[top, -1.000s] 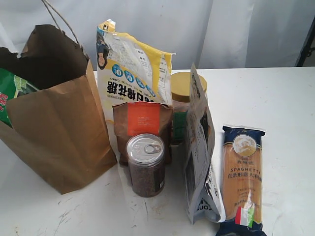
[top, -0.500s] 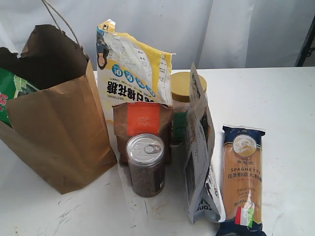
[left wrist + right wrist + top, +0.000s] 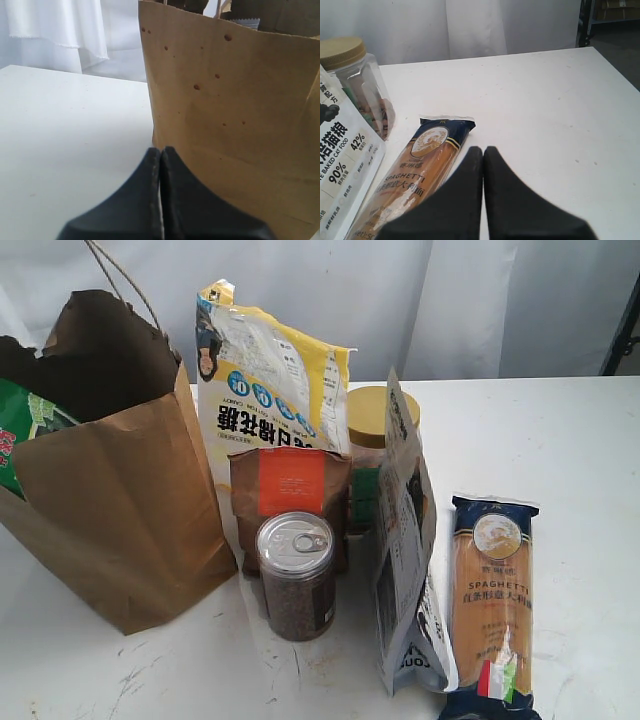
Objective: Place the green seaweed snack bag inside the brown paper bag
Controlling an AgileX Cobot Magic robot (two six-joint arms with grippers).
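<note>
Fingers of left gripper [image 3: 161, 151] pressed together, nothing between, near brown paper bag [image 3: 120, 520]. Right gripper [image 3: 483, 150] fingers also together, empty, above spaghetti packet [image 3: 492, 600] end. One green seaweed snack bag [image 3: 18, 425] inside brown paper bag, far left. Rightward: one candy bag [image 3: 265, 380], one brown pouch [image 3: 290, 485], one can [image 3: 297, 575], one jar [image 3: 375, 420], one white-grey pouch [image 3: 405, 540]. White table [image 3: 560, 440]; white curtain [image 3: 450, 300] behind.

Matt, creased kraft paper is seen on the brown paper bag [image 3: 120, 510]; glossy plastic film on the green seaweed snack bag [image 3: 20, 422] and the spaghetti packet [image 3: 492, 590]. Shiny metal is shown by the can lid [image 3: 296, 538]. The white tabletop [image 3: 560, 440] is found smooth, faintly scuffed.
</note>
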